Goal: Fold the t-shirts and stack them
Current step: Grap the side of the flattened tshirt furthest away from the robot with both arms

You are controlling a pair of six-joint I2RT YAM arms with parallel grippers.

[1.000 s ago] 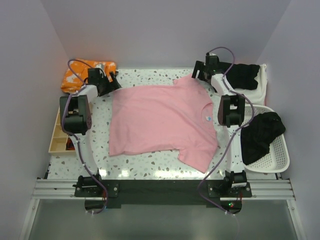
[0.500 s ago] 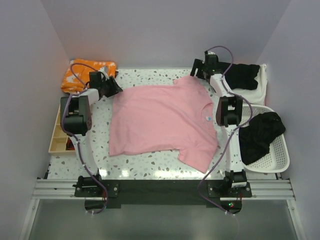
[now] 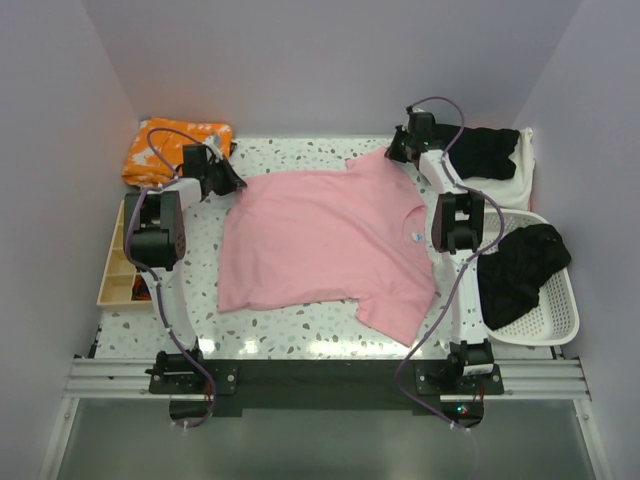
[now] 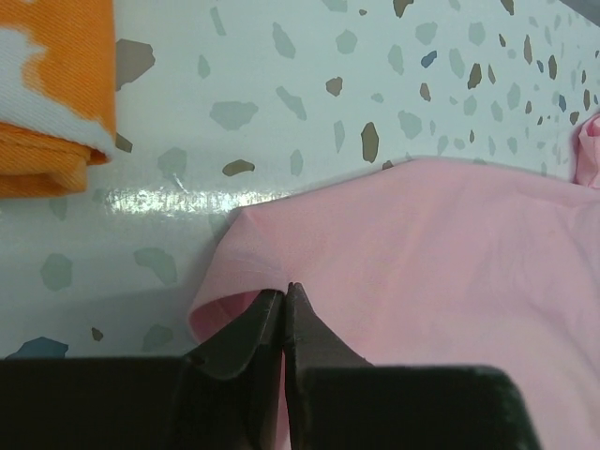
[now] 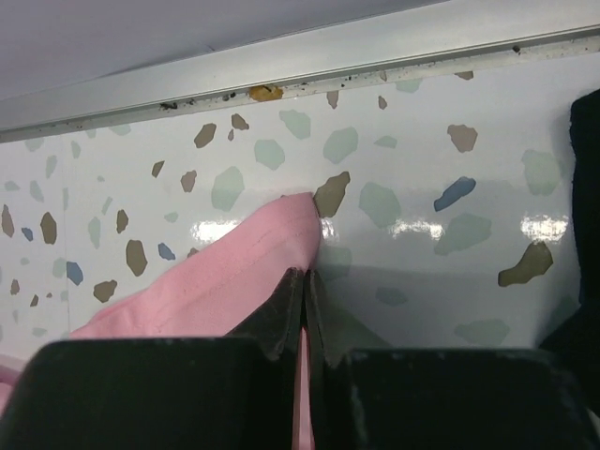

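Spread flat on the speckled desk: the pink t-shirt, collar toward the right. At the shirt's far left corner the left gripper is pinched together on the hem fabric. At its far right corner the right gripper is likewise clamped on the pink edge. An orange cloth lies just beyond the far left corner. Right of the shirt, a black t-shirt sits in a white basket and a second black t-shirt on a folded white cloth.
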